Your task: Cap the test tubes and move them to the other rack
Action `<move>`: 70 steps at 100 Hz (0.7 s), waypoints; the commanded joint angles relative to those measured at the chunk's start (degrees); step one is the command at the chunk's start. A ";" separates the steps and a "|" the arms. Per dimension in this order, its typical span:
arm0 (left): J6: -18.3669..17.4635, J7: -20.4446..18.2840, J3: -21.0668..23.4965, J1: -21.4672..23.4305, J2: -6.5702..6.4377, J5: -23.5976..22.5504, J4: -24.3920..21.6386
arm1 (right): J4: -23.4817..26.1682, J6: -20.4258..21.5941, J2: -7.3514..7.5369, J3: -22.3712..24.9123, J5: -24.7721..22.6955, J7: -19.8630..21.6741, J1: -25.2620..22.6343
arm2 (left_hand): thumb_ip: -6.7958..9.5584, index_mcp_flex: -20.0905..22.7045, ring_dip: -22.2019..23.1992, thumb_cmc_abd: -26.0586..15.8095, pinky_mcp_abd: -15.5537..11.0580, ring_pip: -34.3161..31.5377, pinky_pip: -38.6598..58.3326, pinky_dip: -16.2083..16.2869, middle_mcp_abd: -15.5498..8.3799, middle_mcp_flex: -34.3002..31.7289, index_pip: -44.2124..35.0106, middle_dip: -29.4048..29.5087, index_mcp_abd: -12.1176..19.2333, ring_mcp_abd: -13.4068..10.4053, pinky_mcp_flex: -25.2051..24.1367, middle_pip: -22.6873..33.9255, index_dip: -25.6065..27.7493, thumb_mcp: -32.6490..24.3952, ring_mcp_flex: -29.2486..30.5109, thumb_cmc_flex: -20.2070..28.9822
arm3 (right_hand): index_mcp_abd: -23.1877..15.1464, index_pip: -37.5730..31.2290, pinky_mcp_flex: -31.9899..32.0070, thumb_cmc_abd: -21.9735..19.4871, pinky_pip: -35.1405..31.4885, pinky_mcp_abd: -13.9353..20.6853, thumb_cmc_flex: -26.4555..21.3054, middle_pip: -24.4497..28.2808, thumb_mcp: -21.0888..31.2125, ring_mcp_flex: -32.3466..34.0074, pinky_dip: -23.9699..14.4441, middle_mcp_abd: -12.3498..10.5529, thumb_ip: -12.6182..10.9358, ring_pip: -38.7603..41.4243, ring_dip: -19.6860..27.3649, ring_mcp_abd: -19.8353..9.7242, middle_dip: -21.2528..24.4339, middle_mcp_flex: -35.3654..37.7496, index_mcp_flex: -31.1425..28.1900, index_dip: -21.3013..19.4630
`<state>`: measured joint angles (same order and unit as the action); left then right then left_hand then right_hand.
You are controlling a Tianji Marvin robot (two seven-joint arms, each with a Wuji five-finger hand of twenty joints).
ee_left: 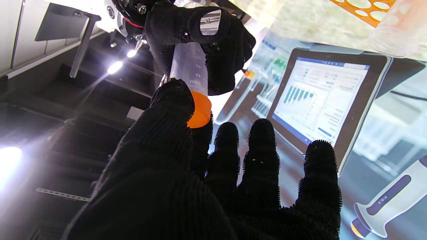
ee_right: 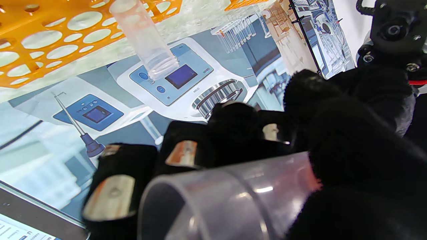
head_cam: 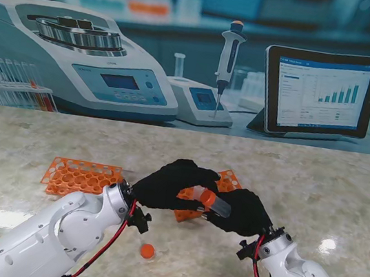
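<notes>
My right hand [head_cam: 245,214] is shut on a clear 50 ml test tube [head_cam: 220,206], held tilted above the table's middle. An orange cap [head_cam: 207,198] sits on the tube's mouth. My left hand [head_cam: 170,181] meets it from the left. In the left wrist view its thumb [ee_left: 171,110] and forefinger pinch the cap [ee_left: 200,110], while the other fingers stay spread. The right wrist view shows the tube's body [ee_right: 227,200] lying across my curled fingers. One uncapped tube [ee_right: 143,36] stands in the orange rack [ee_right: 50,40]. That rack [head_cam: 229,181] lies partly behind both hands.
A second orange rack [head_cam: 81,177] lies flat to the left. A loose orange cap [head_cam: 147,251] rests on the marble top nearer to me, between the arms. The backdrop behind the table is a printed lab scene with a tablet [head_cam: 321,92] and a centrifuge [head_cam: 78,60].
</notes>
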<state>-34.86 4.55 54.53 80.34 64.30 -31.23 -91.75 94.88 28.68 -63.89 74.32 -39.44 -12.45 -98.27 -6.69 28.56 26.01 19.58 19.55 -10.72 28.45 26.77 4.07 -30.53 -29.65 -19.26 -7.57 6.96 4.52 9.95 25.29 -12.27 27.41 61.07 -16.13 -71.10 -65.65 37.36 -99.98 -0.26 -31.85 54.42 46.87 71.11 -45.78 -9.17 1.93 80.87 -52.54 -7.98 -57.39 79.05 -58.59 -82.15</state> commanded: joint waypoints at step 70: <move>-0.94 -1.28 0.16 0.34 -0.23 0.86 -0.41 | 0.90 -0.09 -0.24 -0.31 0.06 0.30 -0.50 | 4.02 6.14 -1.62 -2.77 0.09 1.23 1.10 -1.47 -3.28 1.09 0.28 2.34 23.96 0.22 -0.63 -1.52 -5.46 -18.89 -1.43 12.90 | -4.68 -3.26 -1.58 -1.04 -5.92 0.68 -2.69 0.50 0.13 4.90 -0.25 0.66 -0.57 7.58 -2.34 -7.87 -0.43 2.29 -1.34 -1.86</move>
<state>-35.64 3.68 54.62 80.46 64.20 -30.19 -91.76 95.12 28.69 -63.90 74.34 -39.42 -12.37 -98.29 -6.72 28.56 25.43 20.87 19.55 -10.70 28.46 26.77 3.30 -29.96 -25.12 -18.36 1.12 7.01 4.50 9.40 19.61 -18.00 27.41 62.45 -16.19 -71.10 -65.65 37.36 -99.98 -0.26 -31.85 54.42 46.87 71.11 -45.78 -9.17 1.93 80.87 -53.28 -7.98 -57.39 79.05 -58.59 -82.15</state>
